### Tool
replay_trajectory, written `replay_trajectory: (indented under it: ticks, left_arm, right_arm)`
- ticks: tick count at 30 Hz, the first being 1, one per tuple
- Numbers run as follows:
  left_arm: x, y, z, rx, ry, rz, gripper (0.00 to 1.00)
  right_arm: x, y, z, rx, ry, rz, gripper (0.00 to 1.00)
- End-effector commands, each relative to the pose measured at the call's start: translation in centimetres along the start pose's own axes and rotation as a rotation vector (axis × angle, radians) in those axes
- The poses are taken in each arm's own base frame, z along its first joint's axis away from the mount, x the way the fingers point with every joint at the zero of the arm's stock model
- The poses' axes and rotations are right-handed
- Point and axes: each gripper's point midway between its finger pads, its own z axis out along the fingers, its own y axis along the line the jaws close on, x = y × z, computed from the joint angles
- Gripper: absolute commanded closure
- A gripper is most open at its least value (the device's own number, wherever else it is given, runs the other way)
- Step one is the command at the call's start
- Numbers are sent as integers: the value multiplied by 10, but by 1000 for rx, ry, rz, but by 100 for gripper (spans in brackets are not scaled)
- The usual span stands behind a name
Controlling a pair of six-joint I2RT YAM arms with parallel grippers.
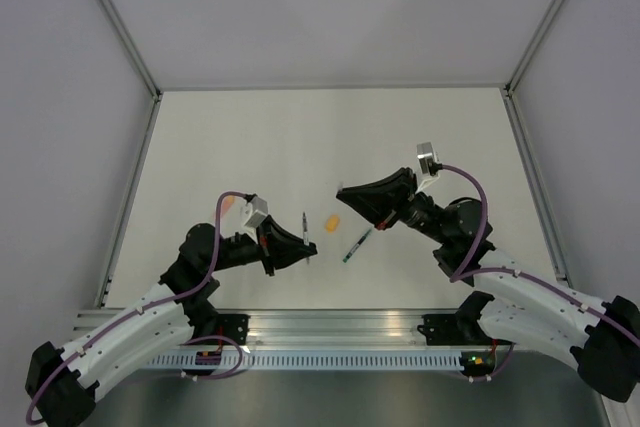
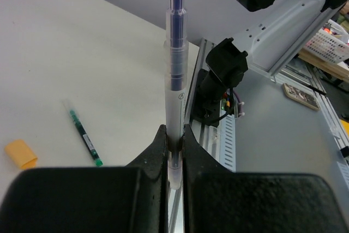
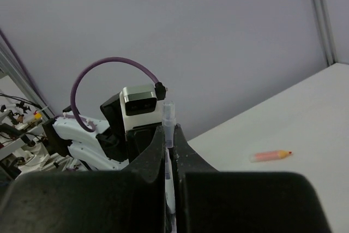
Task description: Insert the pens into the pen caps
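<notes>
Left gripper [image 1: 300,249]: we see it clamped on the grey-silver pen. The arm is folded low over the table [image 1: 300,137], and its fingers point right toward the other arm.
Orange-ended pen [image 1: 228,203]: it lies flat on the table just beside the left wrist, on its far side.
Grey-silver pen [image 2: 175,69]: it is pinched near one end and stands out past the fingertips, with its dark blue tip bare.
Orange cap [image 1: 333,220]: it lies on the table between the two grippers, and we see nothing touching it.
Green-ended pen [image 1: 356,245]: it lies slanted on the table, near the orange cap and to its right.
Right gripper [image 1: 345,197]: it is closed around the pale cap. The arm is bent at the elbow and its fingers point left.
Pale cap [image 3: 168,114]: it is squeezed between the fingers, with one end poking out beyond them.
</notes>
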Motion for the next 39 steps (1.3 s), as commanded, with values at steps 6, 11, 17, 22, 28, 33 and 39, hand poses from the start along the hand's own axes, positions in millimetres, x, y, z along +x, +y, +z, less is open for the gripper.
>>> replay_trajectory:
  ticks: [6, 11, 17, 22, 28, 33, 39]
  left_arm:
    - [-6, -19, 1, 110, -14, 21, 98]
    - [-6, -19, 1, 108, -13, 17, 98]
    - [-5, -17, 2, 102, -8, 13, 98]
    - [-4, -17, 2, 106, -2, 10, 98]
    - [-4, -16, 3, 99, -2, 7, 98]
    - [-5, -17, 2, 103, -3, 8, 98]
    - [-4, -16, 2, 98, -4, 6, 98]
  right_arm:
    - [5, 21, 24, -123, -45, -25, 100]
    - [13, 23, 34, -143, -18, -30, 100]
    - [16, 26, 40, -169, -13, -8, 100]
    - [22, 30, 45, -183, 6, -4, 100]
    - [30, 36, 49, -201, 36, -5, 100]
    - [39, 34, 47, -181, 69, -42, 100]
    - [43, 32, 44, -169, 96, -67, 100]
